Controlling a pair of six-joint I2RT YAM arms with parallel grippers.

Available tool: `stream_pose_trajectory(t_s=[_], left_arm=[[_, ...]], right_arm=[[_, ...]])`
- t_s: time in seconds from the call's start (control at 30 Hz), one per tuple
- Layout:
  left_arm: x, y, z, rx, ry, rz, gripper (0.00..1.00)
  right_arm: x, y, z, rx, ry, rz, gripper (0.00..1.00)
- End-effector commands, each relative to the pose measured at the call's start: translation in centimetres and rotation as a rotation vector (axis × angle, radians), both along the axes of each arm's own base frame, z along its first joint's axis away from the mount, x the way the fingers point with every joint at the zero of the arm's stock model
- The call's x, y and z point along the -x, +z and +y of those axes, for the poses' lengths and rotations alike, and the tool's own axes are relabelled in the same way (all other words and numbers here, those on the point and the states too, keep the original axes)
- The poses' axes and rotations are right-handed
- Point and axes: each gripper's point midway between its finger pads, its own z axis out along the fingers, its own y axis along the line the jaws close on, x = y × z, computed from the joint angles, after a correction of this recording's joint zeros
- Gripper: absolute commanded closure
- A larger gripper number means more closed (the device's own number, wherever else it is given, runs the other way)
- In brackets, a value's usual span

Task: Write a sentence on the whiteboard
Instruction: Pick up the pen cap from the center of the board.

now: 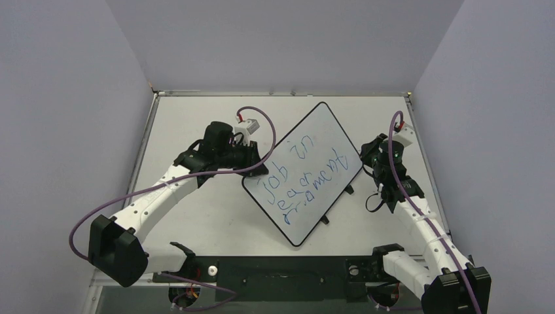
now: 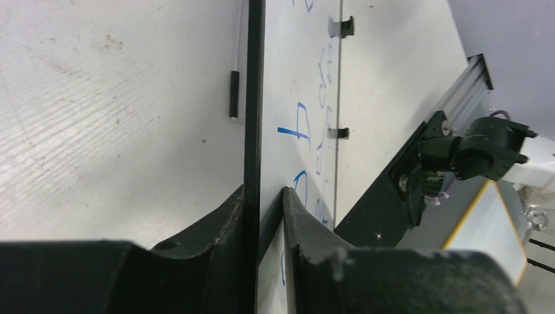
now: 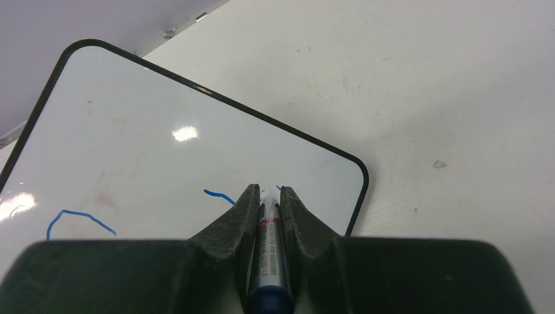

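The whiteboard (image 1: 324, 127) is held turned like a diamond above the table, with thin black border and small black feet. Blue handwritten lettering (image 1: 301, 180) in three wobbly lines covers its middle, starting "job in". My left gripper (image 1: 256, 167) is shut on the board's left edge; in the left wrist view its fingers (image 2: 263, 193) clamp the black border, with the whiteboard (image 2: 288, 78) and blue letters (image 2: 298, 127) beyond. My right gripper (image 1: 370, 157) is at the board's right corner, shut (image 3: 267, 193) on a grey marker (image 3: 268, 242) whose tip sits on the whiteboard (image 3: 163, 131) by blue strokes (image 3: 219, 195).
Grey walls enclose the table on three sides. A black base plate (image 1: 281, 268) spans the near edge between the arm bases. A purple cable (image 1: 262, 124) loops over the left arm. A black arm mount (image 2: 471, 150) shows past the board in the left wrist view.
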Motion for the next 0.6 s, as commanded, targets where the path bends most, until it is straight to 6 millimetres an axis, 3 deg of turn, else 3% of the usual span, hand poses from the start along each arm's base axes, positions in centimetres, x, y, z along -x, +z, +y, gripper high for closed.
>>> stream_pose_trajectory(t_s=[0.0,0.57], left_arm=[[-0.38,-2.60,1.76,-0.123,0.027,-0.028,0.80],[-0.16,-2.32,1.61,-0.093,0.026,-0.047,0.55]], right_arm=[[-0.19,0.78,-0.11,0.008,0.001,-0.034,1.00],[-0.14,0.65,-0.09,0.009,0.003,-0.033,1.00]])
